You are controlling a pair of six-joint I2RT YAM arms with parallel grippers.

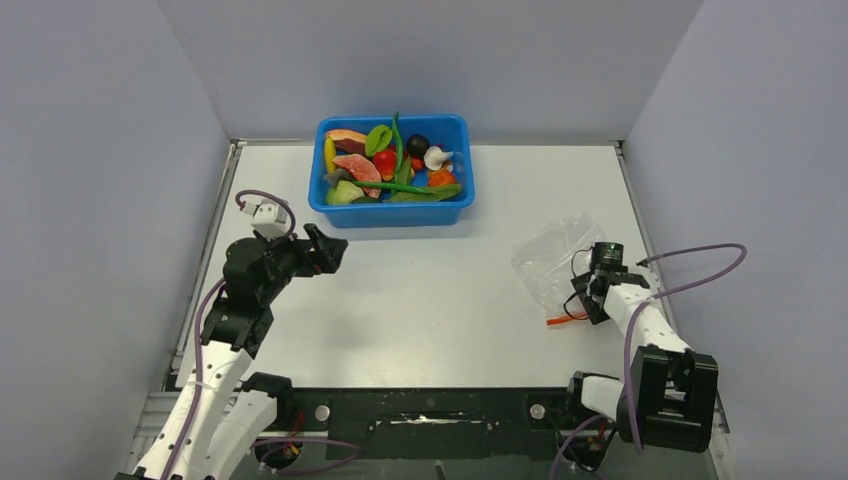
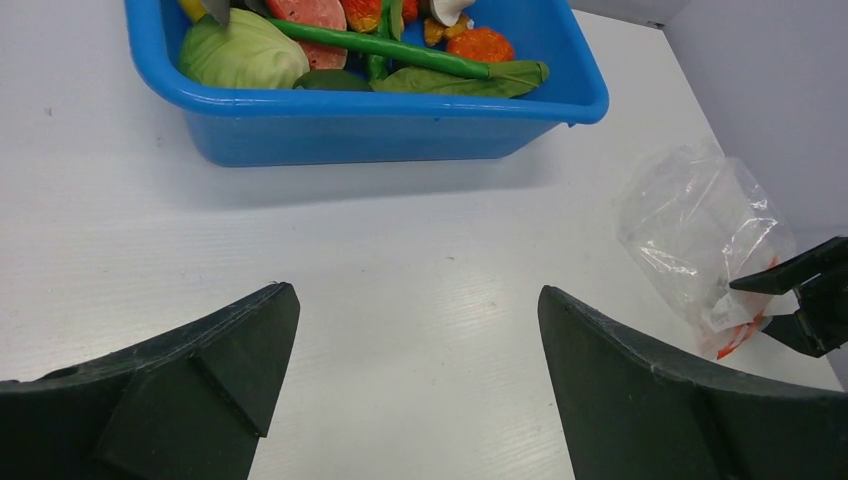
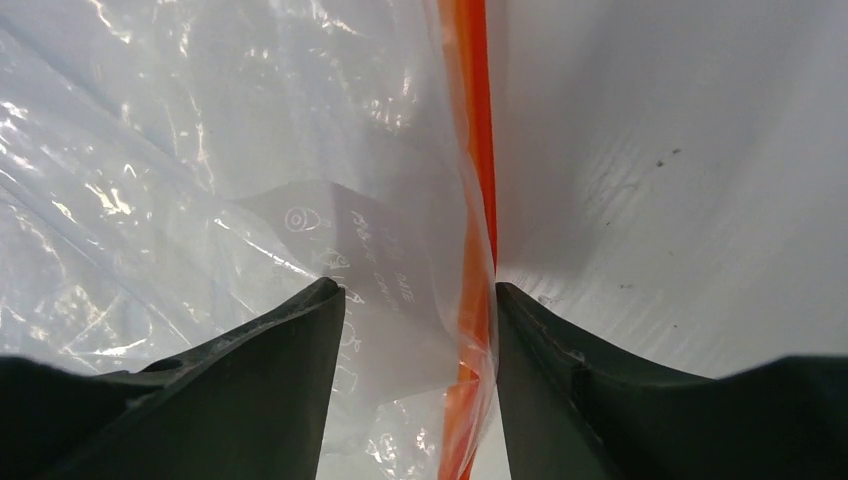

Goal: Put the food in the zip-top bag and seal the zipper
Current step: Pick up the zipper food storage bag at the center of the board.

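The food [image 1: 390, 165] is a heap of small colourful toys lying in a blue tub [image 1: 392, 212] at the back of the table. The clear zip-top bag [image 1: 550, 260] lies flat at the right, its orange zipper [image 1: 562, 320] at the near end. My right gripper [image 1: 585, 295] is down at that end. In the right wrist view its jaws stand apart astride the bag's mouth [image 3: 200, 180], and the right finger touches the zipper strip [image 3: 480, 150]. My left gripper [image 1: 335, 250] hovers wide open and empty, in front of the tub and to its left.
Grey walls close in the table on three sides. The tub [image 2: 380, 125] with a long green pod [image 2: 400, 45] stands ahead of the left gripper [image 2: 415, 292], the bag [image 2: 700, 230] off to its right. White tabletop [image 1: 430, 300] lies between the arms.
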